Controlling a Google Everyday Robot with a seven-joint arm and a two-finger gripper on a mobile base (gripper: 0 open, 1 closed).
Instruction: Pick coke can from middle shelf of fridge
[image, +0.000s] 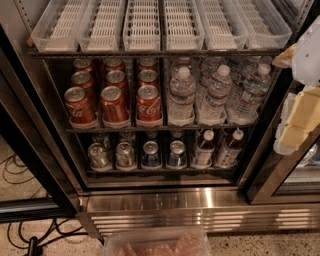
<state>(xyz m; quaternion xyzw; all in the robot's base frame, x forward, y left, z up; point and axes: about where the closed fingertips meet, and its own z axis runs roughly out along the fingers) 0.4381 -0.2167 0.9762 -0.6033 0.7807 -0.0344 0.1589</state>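
The fridge (210, 200) stands open, with a ridged steel base panel. On its middle shelf (165, 128), three lanes of red coke cans fill the left half. The front cans are at the left (80, 106), in the middle (114, 105) and at the right (148, 104), with more behind each. My gripper (298, 119), white and cream, hangs at the right edge of the camera view. It is outside the fridge, to the right of the shelf and well away from the coke cans. It holds nothing that I can see.
Water bottles (181, 97) fill the right half of the middle shelf. White slotted trays (142, 27) sit on the shelf above. Below are silver-grey cans (99, 156), dark blue cans (151, 154) and small bottles (202, 149). A clear plastic bin (156, 242) lies on the floor in front. Cables (17, 170) lie at the left.
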